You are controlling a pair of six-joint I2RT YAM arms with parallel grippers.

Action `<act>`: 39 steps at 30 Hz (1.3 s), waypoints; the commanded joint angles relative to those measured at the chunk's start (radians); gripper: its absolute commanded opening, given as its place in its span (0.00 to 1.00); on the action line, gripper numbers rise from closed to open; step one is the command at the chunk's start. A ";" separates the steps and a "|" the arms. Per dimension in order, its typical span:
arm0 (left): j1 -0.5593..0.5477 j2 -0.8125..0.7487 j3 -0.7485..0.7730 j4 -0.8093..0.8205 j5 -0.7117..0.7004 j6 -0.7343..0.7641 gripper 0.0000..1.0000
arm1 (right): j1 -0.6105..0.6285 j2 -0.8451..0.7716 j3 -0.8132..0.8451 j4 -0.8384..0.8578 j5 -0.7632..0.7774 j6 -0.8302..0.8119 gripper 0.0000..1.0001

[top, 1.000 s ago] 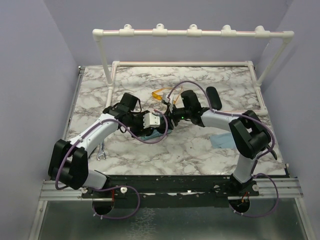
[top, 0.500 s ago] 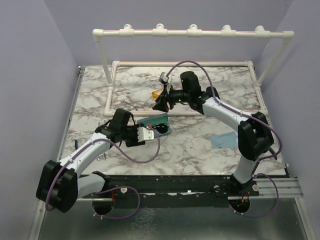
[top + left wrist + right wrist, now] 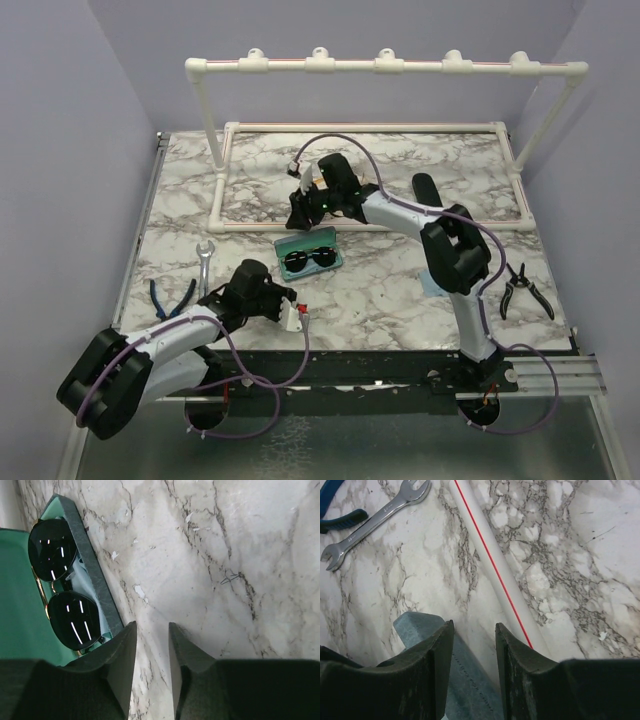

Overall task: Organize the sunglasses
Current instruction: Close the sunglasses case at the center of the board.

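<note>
Dark wire-framed sunglasses (image 3: 309,262), lenses up, inside an open green-lined case (image 3: 318,240) at the middle of the marble table (image 3: 380,300). Just beyond the case's raised lid, by the white pipe (image 3: 250,228): right claw (image 3: 297,214), fingers spread a little, pinching nothing. Toward the near edge, apart from the case: left claw (image 3: 300,318), fingers narrowly parted above bare marble, likewise empty. Off to the left: a wrench (image 3: 203,262) and blue-handled pliers (image 3: 172,297). Far right: black pliers (image 3: 525,290). Beside the right arm (image 3: 400,212), past the pipe: a black oval case (image 3: 425,195).
</note>
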 commanded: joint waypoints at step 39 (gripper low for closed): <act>0.013 -0.067 -0.002 -0.106 -0.067 0.031 0.37 | 0.128 -0.336 -0.398 0.010 0.219 -0.059 0.52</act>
